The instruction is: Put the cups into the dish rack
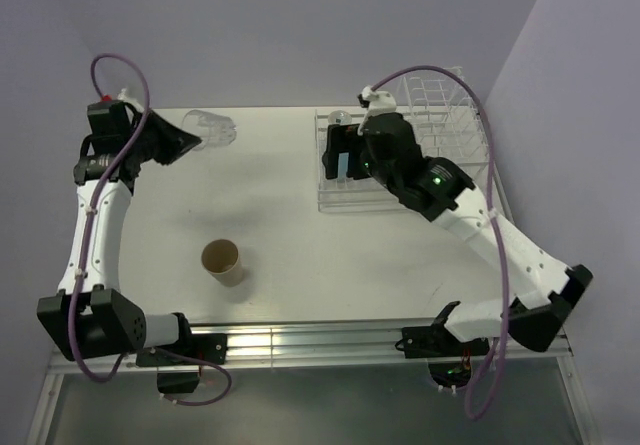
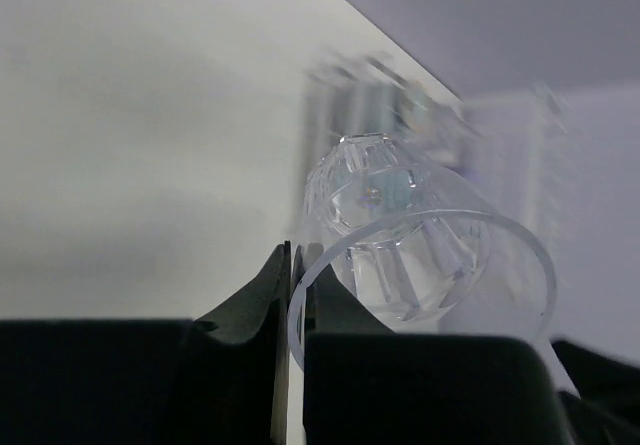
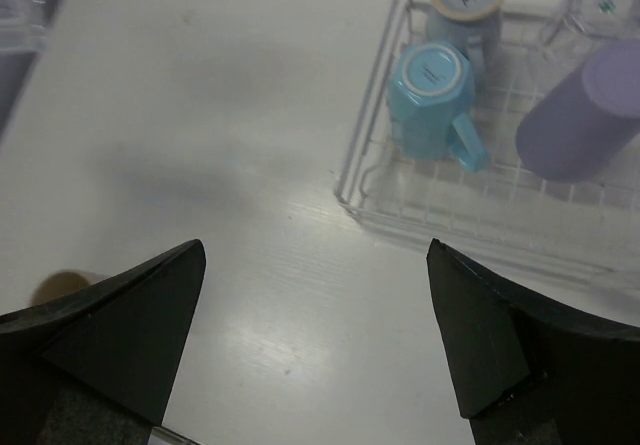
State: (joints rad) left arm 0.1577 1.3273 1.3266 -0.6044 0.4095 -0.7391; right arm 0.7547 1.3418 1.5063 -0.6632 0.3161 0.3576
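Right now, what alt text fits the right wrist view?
A white wire dish rack at upper right holds an upturned light blue mug, a second mug, a lavender tumbler and a clear glass. The right claw hangs open over the white table.

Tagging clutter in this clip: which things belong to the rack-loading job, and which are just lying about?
Job: clear glass in the left pincer; tan cup; dish rack; in it, turquoise mug, pale blue mug, lavender tumbler, second glass.
Lying about: none visible.

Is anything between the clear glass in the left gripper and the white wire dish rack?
Nothing on the table between clear glass and dish rack; the right gripper hangs over the rack's left end.
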